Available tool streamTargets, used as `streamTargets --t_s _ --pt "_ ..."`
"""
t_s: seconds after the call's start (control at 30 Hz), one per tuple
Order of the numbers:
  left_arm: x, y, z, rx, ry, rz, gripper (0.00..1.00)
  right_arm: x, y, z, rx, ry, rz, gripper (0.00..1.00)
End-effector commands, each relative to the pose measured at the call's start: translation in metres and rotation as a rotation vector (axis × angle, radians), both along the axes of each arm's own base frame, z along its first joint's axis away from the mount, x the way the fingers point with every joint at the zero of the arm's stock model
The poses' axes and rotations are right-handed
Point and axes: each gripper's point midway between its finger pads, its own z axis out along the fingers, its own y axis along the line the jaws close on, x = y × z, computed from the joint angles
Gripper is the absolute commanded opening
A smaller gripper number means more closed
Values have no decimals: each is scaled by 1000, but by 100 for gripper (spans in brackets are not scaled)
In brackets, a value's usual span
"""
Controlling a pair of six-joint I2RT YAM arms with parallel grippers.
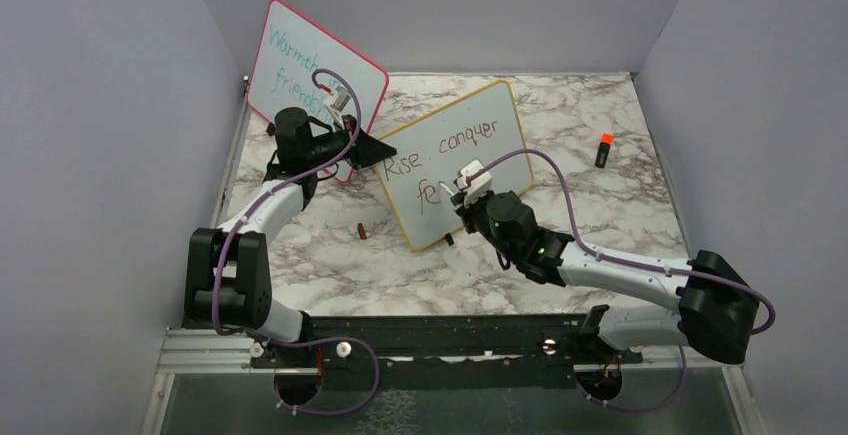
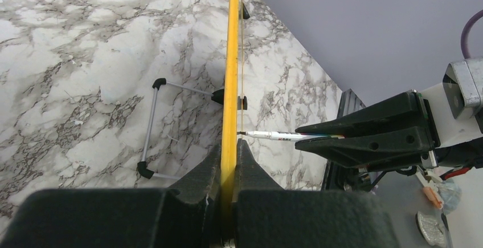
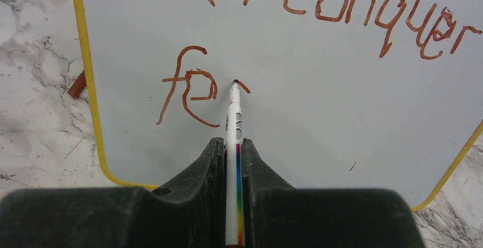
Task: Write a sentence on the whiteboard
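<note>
Overhead, the yellow-orange-framed rectangular whiteboard (image 1: 500, 173) stands tilted at the middle of the grey-veined marble table (image 1: 570, 115). The dark brownish-red handwritten sentence (image 1: 440, 155) reads "Rise . conquer" with "fe" beneath. The left gripper (image 1: 383, 152) pinches the board's 9 o'clock edge. The right gripper (image 1: 460, 198) sits at the board's 6 o'clock, against its face. A pink-red-framed board with teal writing (image 1: 300, 65) leans at 11 o'clock of the yellow one. A black marker with an orange cap (image 1: 603, 150) lies at its 3 o'clock, and a small brown cap (image 1: 361, 231) lies at its 8 o'clock.

From the left wrist, the left gripper (image 2: 229, 165) is clamped narrow on the whiteboard (image 2: 232, 60), seen edge-on. At 3 o'clock the right gripper (image 2: 319, 135) holds a slim white marker with a rainbow stripe (image 2: 273, 135), its tip touching the board.

From the right wrist, the right gripper (image 3: 232, 151) squeezes the marker (image 3: 232, 117) between nearly closed jaws. Its tip points to 12 o'clock and touches the whiteboard (image 3: 353, 105) just right of "fe" in the sentence (image 3: 193, 97), at a short fresh stroke.
</note>
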Motion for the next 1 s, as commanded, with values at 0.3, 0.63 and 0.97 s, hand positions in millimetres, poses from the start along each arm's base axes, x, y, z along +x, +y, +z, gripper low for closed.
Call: streamTargets --t_s 0.3,0.63,0.97 --pt "-3 2 -4 4 10 -11 0 -9 9 -6 -25 49 77 0" --pt "-3 2 -4 5 11 -10 0 -18 -4 -31 -76 124 59 1" --pt "-2 2 -5 5 14 -9 0 -12 -19 -31 -111 106 -16 0"
